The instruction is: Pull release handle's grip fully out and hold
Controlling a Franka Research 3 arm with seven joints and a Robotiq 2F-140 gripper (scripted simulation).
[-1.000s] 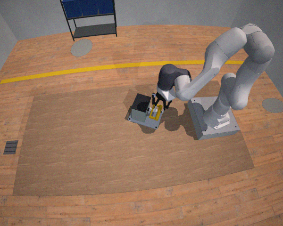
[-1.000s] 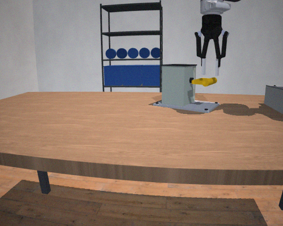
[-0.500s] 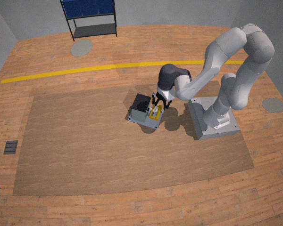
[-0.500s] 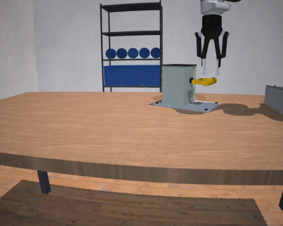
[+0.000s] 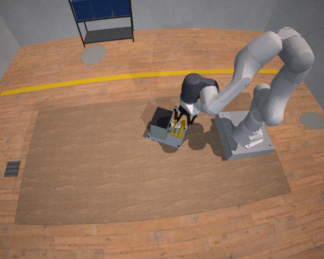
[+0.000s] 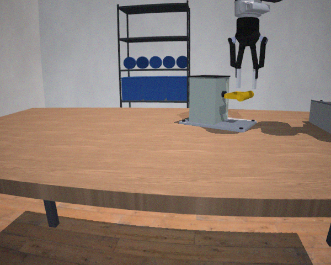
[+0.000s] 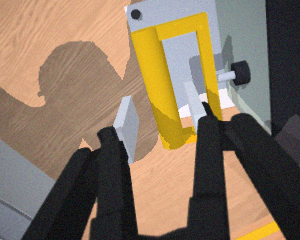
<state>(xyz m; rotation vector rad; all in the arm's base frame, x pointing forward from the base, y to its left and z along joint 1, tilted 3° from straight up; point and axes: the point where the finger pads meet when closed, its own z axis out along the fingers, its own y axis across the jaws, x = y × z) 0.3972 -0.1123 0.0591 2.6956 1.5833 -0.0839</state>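
The release handle's yellow grip (image 5: 177, 129) sticks out level from the pale green housing (image 5: 160, 123) on a grey baseplate (image 5: 169, 140). In the side view the grip (image 6: 239, 95) sits close to the housing (image 6: 208, 98). My gripper (image 6: 246, 82) points straight down just above the bar, fingertips a little higher than it, not touching. It is open part way and empty. In the wrist view the grip's bar (image 7: 160, 85) lies below and between my two finger pads, with the housing (image 7: 242, 50) to the right.
My arm's grey base block (image 5: 244, 136) stands right of the housing and also shows in the side view (image 6: 326, 116). A black shelf with blue items (image 6: 154, 54) stands far behind the table. The table stretches wide to the left.
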